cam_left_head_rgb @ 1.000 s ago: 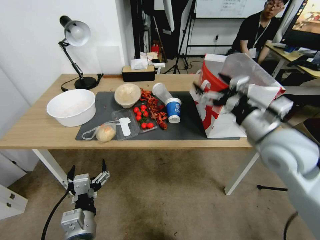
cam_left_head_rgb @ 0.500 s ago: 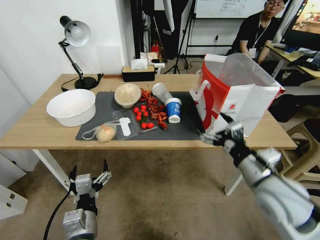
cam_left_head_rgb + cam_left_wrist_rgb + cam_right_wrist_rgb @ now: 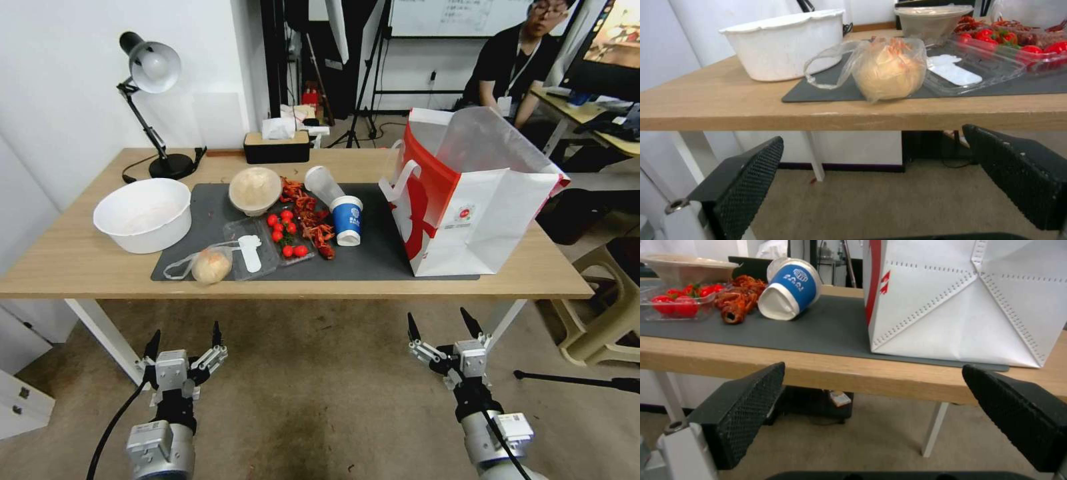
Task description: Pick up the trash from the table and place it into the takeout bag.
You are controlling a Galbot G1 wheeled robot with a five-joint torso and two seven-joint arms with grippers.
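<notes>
The trash lies on the table [image 3: 80, 260]: a bun in a clear bag [image 3: 211, 265] [image 3: 889, 71] at the mat's front left, a tan bowl [image 3: 255, 189], red crumpled leftovers [image 3: 312, 223], a clear plastic cup [image 3: 321, 181] and a tipped blue-and-white paper cup [image 3: 347, 220] [image 3: 789, 288]. The white takeout bag [image 3: 467, 207] [image 3: 960, 300] stands open at the mat's right end. Both grippers hang below the table's front edge, open and holding nothing: the left gripper [image 3: 185, 337] [image 3: 880, 176] under the bun, the right gripper [image 3: 440, 327] [image 3: 880, 413] under the bag.
A large white bowl [image 3: 142, 213] sits at the left, with a desk lamp [image 3: 153, 67] and a black tissue box [image 3: 277, 147] along the back edge. A clear tray of cherry tomatoes [image 3: 285, 235] lies mid-mat. White table legs [image 3: 100, 330] stand beside the grippers.
The right arm has dropped from beside the takeout bag to below the table's front edge, still open. The left gripper has barely moved.
</notes>
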